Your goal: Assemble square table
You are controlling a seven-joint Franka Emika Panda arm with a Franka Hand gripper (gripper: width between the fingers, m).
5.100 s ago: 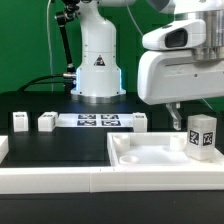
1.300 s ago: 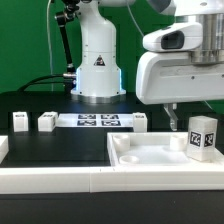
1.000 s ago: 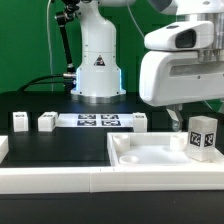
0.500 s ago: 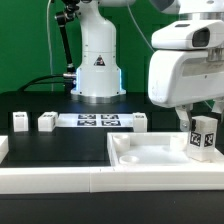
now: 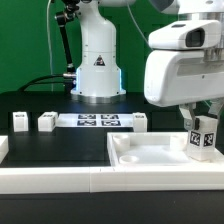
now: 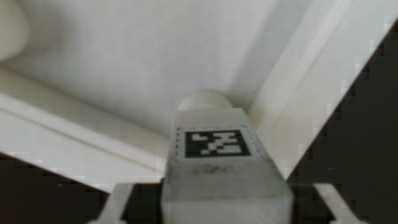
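The white tray-like square tabletop [image 5: 150, 155] lies at the exterior view's right. One tagged white leg [image 5: 203, 137] stands upright in its near right corner. My gripper [image 5: 203, 124] has come down over that leg, one finger on each side of it. In the wrist view the leg [image 6: 217, 150] fills the space between the jaws of the gripper [image 6: 222, 205], and the jaws are closed on it. The tabletop's raised rim [image 6: 107, 95] runs past the leg. Three more legs [image 5: 19, 122] [image 5: 46, 121] [image 5: 140, 122] stand on the black table.
The marker board [image 5: 95, 121] lies flat between the loose legs. The robot's white base [image 5: 97, 60] stands behind it. A low white border wall [image 5: 50, 180] runs along the table's front edge.
The gripper has stayed over the leg on the tabletop. Its jaws have narrowed around the leg. The leg has not moved.
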